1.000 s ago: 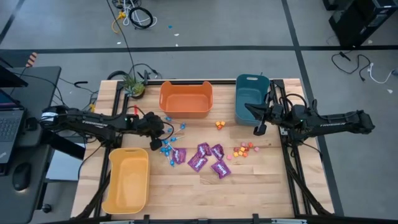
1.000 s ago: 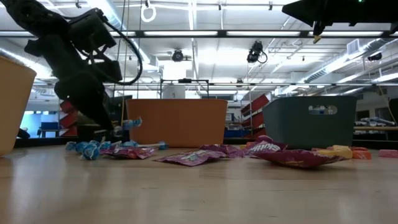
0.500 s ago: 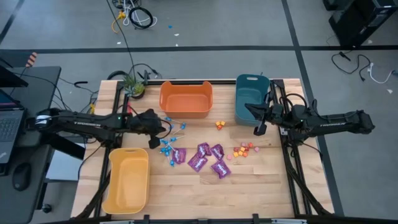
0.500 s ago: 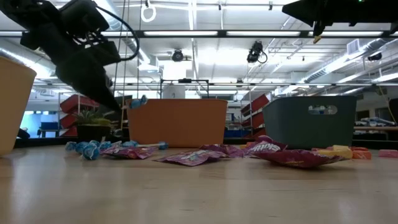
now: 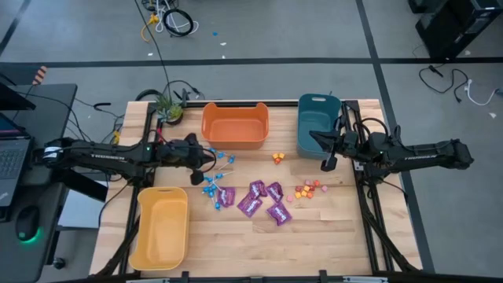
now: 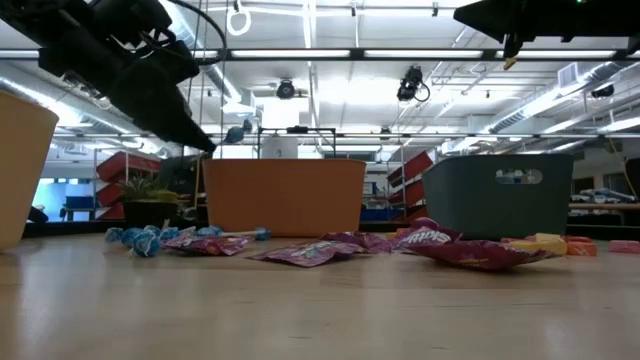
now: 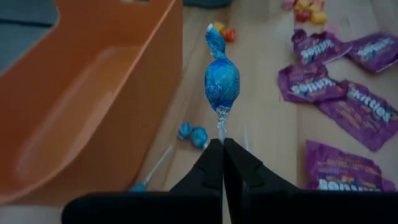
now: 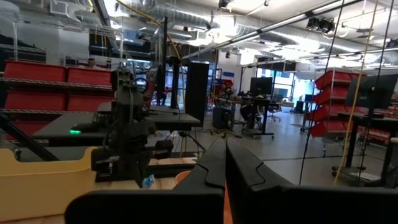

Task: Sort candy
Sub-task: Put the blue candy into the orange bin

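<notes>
Lollipop [image 7: 222, 79] is hanging by its thin stick in left gripper [image 7: 222, 144], pinched tight, w/ orange bin [image 7: 93, 93] at 9 o'clock. Probably light, stick bendy & slippery; gripping near the head is looking safer. Right gripper [image 5: 328, 164] is idling closed, empty, by teal bin [image 5: 315, 124].

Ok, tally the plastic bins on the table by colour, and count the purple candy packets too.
Orange bin: 1
Teal bin: 1
Yellow bin: 1
Purple packets: 5
Total: 8
</notes>
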